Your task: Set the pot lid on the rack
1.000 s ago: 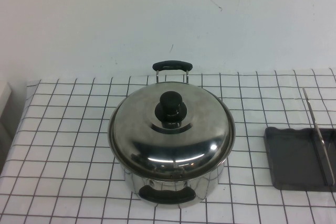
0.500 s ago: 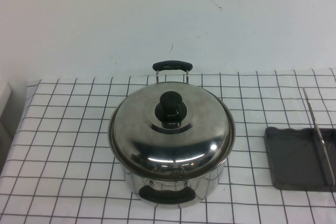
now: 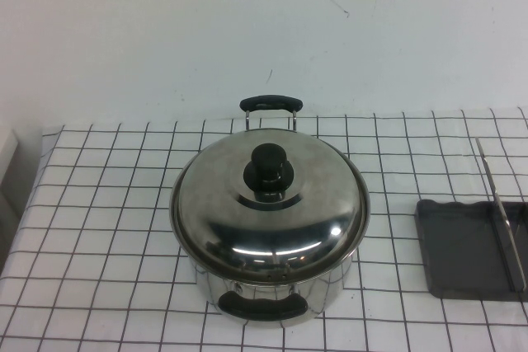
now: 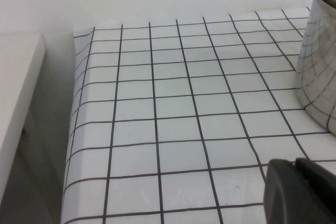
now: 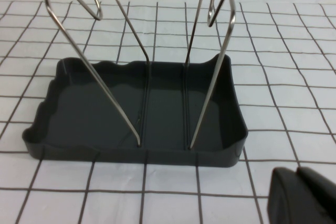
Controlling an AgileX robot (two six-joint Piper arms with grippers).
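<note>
Round domed shiny steel pot lid (image 3: 270,204) with black knob (image 3: 268,170) sits on deep steel pot (image 3: 272,294), mid white gridded tabletop (image 3: 107,228); task unstarted. Dark grey tray rack (image 3: 466,249), wire bar upright, well apart on right. Left claw (image 4: 302,192) low beside pot, right claw (image 5: 304,195) just before rack; grip state of both: cannot tell.

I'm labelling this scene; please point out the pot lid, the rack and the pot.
pot lid (image 3: 272,204): high view, on its shiny dome.
rack (image 5: 89,114): right wrist view, on the tray floor.
pot (image 4: 320,66): left wrist view, on its steel wall.
</note>
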